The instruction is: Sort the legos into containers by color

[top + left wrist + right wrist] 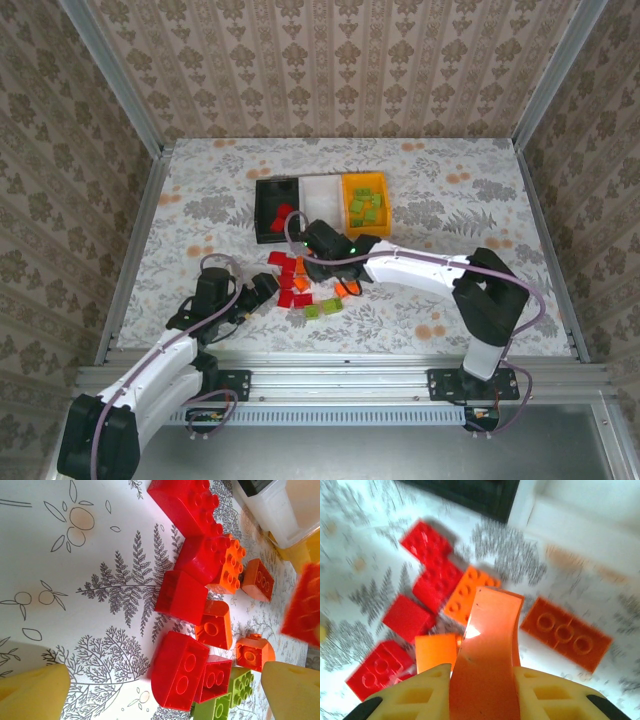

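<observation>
The right gripper (482,676) is clamped on an orange brick (490,640), a curved piece pinched by its flat sides between the jaws. It appears lifted just above the loose legos (300,285) on the surface (450,200), near the front of the white bin (320,195). Hard, light and glossy, such a brick should not deform. It could pivot or slip if squeezed on its rounded face, so the flat sides look the safer hold. The left gripper (164,680) stands open and empty, low at the pile's near-left edge, with a red brick (180,675) just ahead between its jaws. Red pieces (283,215) lie in the black bin (262,210), green pieces (366,205) in the orange-yellow bin (362,178).
</observation>
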`<state>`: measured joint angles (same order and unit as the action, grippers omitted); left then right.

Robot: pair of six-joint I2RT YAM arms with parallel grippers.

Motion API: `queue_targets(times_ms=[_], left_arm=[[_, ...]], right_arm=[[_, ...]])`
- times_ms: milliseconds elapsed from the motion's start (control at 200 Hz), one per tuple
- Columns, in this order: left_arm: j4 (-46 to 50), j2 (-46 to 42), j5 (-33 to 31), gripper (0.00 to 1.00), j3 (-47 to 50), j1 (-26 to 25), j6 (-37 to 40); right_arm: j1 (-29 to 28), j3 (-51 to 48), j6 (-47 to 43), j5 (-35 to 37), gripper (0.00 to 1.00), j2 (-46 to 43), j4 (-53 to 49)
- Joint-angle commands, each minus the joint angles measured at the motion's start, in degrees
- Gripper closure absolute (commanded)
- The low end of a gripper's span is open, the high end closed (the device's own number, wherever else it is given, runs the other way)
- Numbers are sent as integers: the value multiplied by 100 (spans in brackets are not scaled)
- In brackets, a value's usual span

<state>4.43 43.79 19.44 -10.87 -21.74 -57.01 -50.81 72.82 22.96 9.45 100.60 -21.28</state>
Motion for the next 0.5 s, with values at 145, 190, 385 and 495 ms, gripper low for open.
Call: queue_targets(times_ms=[145,190,385,495], left_arm=[[154,-137,-35,0,24,-28,117],[335,-205,-66,0,-25,-25,204],[347,-356,-169,0,32,-6,208],[271,-222,-170,0,33,2,233]], right_arm=[[865,1569,-693,511,71,1074,-267],[943,1963,-745,471,71,1377,-357],[1308,3413,-820,157,71,2566,-754],[1397,3954,-827,65,68,2986,-986]])
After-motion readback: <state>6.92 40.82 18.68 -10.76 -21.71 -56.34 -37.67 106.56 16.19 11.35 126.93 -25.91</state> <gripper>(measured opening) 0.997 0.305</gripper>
